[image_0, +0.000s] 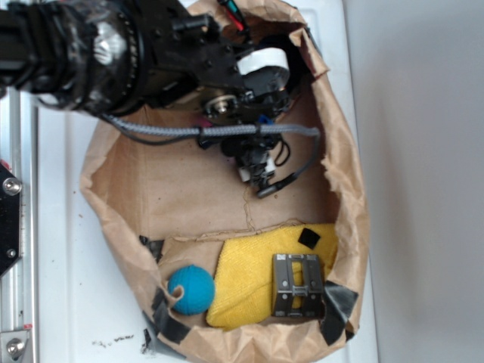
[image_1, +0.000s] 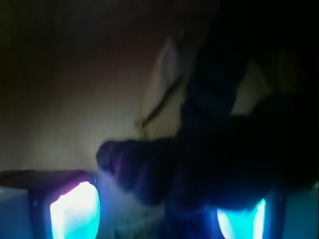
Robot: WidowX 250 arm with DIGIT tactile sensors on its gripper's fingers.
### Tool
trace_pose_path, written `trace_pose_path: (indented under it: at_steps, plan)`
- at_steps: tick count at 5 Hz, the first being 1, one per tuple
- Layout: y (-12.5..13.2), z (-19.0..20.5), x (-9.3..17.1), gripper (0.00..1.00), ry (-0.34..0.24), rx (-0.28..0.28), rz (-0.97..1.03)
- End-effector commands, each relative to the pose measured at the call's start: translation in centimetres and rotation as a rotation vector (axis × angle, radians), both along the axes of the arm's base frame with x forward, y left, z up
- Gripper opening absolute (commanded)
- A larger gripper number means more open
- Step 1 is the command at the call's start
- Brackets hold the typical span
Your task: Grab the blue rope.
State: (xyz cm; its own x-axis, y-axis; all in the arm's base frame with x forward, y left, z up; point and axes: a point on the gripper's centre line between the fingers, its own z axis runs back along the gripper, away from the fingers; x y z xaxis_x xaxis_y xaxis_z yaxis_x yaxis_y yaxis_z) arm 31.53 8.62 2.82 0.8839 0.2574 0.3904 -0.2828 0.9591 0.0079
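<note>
The blue rope [image_1: 199, 164] is seen dark and blurred between the two lit fingers [image_1: 75, 211] of the end effector [image_1: 159, 214], inside the paper bag [image_0: 348, 227]. The jaws are held apart (nothing is clamped yet). The closing step is judged next.

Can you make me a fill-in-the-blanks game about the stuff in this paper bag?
1. The felt ball is colored ____.
2. The metal buckle lies on a ____ cloth.
3. Everything sits inside a brown ____ bag.
4. The ball lies to the ____ of the buckle in the exterior view.

Answers: teal, yellow, paper, left
</note>
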Motion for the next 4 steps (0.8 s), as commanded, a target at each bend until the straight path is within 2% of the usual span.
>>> trace_pose_path:
  at_steps: [1,3,4]
  plan:
    - [-0.3,0.4,0.1,0.00,-0.029,0.011,-0.010]
    - [-0.2,0.9,0.0,0.00,-0.037,0.015,-0.006]
    - [-0.3,2.2,-0.5,0.00,-0.043,-0.012,-0.012]
